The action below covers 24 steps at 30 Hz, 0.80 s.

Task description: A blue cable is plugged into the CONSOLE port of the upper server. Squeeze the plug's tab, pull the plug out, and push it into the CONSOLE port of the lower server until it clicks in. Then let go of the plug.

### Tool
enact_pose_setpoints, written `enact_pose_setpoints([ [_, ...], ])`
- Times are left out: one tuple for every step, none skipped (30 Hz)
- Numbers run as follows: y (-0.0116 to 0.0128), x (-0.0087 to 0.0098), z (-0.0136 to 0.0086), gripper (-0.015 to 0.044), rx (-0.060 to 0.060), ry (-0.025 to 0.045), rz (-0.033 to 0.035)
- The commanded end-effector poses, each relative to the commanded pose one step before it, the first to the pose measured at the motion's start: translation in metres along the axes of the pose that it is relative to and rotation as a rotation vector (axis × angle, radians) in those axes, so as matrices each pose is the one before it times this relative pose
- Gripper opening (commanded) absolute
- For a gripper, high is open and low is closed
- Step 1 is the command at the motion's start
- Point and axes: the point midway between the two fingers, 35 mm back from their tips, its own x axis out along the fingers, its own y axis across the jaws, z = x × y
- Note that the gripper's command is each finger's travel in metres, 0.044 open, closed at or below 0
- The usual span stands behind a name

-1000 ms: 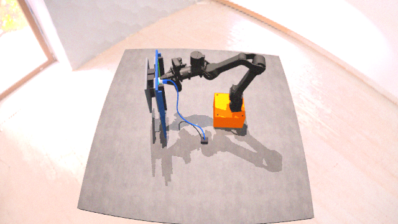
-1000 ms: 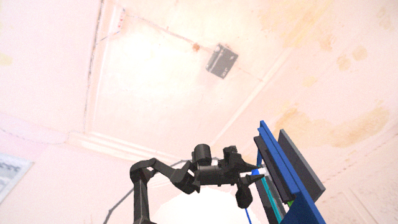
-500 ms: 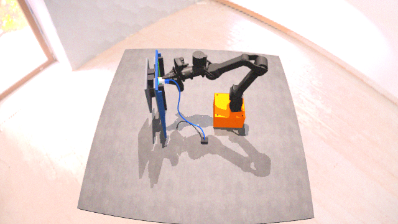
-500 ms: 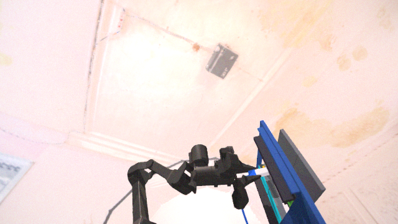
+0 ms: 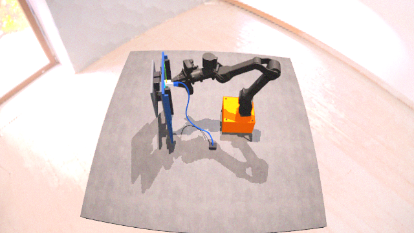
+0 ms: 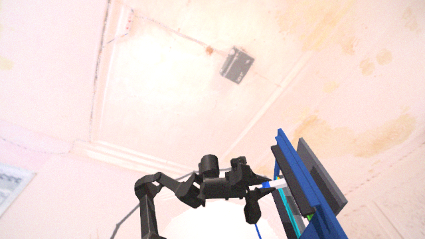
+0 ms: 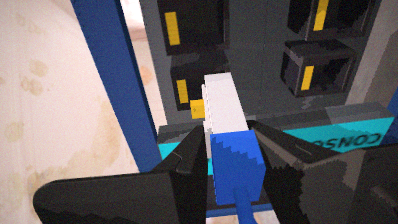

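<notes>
The plug (image 5: 169, 83) (image 6: 279, 183) (image 7: 226, 102) has a white body, a blue rear sleeve and a yellow tab at its side. My gripper (image 5: 173, 81) (image 6: 273, 184) (image 7: 224, 130) is shut on it, one finger on each side. In the wrist view the plug's front end shows before a dark server face (image 7: 245, 50), beside a port (image 7: 182, 75) with a yellow strip. It looks outside the ports; the gap to the face cannot be judged. A cyan label (image 7: 350, 129) with upside-down letters "CONSO" lies behind the right finger. The blue cable (image 5: 187, 110) (image 6: 257, 230) (image 7: 244, 207) trails from the plug.
The blue rack (image 5: 167, 113) (image 6: 299, 172) (image 7: 115, 75) stands upright close in front of my fingers, with dark panels on it. More ports show at the wrist view's top and right. The cable hangs down to a small dark block (image 5: 212, 145). My arm's orange base (image 5: 237, 126) stands behind.
</notes>
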Motion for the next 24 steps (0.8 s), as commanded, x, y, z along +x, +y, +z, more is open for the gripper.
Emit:
enact_pose_setpoints([
  [0.00054, -0.00313, -0.00085, 0.0, -0.0027, 0.00562, 0.0019],
  [-0.00001, -0.0009, 0.00006, 0.0, 0.0, 0.0, -0.00007],
  [-0.00001, -0.00052, 0.00003, 0.0, 0.0, 0.0, -0.00004],
  [-0.00001, -0.0009, 0.00006, 0.0, 0.0, 0.0, -0.00007],
  [-0.00001, -0.00052, 0.00003, 0.0, 0.0, 0.0, -0.00004],
  [-0.00001, -0.0009, 0.00006, 0.0, 0.0, 0.0, -0.00007],
  [-0.00001, -0.00052, 0.00003, 0.0, 0.0, 0.0, -0.00004],
  [-0.00001, -0.00091, 0.00006, 0.0, 0.0, 0.0, -0.00007],
  [-0.00001, -0.00052, 0.00003, 0.0, 0.0, 0.0, -0.00004],
  [-0.00001, -0.00091, 0.00006, 0.0, 0.0, 0.0, -0.00007],
  [-0.00001, -0.00052, 0.00003, 0.0, 0.0, 0.0, -0.00004],
  [-0.00001, -0.00091, 0.00006, 0.0, 0.0, 0.0, -0.00007],
  [-0.00001, -0.00052, 0.00003, 0.0, 0.0, 0.0, -0.00004],
  [-0.00001, -0.00091, 0.00006, 0.0, 0.0, 0.0, -0.00007],
  [-0.00001, -0.00052, 0.00003, 0.0, 0.0, 0.0, -0.00004],
  [-0.00001, -0.00091, 0.00006, 0.0, 0.0, 0.0, -0.00007],
  [-0.00001, -0.00052, 0.00003, 0.0, 0.0, 0.0, -0.00004],
  [-0.00001, -0.00091, 0.00006, 0.0, 0.0, 0.0, -0.00007],
  [-0.00001, -0.00052, 0.00003, 0.0, 0.0, 0.0, -0.00004],
  [-0.00001, -0.00091, 0.00006, 0.0, 0.0, 0.0, -0.00007],
  [-0.00001, -0.00052, 0.00003, 0.0, 0.0, 0.0, -0.00004],
  [-0.00001, -0.00092, 0.00006, 0.0, 0.0, 0.0, -0.00007],
  [-0.00001, -0.00052, 0.00003, 0.0, 0.0, 0.0, -0.00004],
  [-0.00001, -0.00092, 0.00006, 0.0, 0.0, 0.0, -0.00007],
])
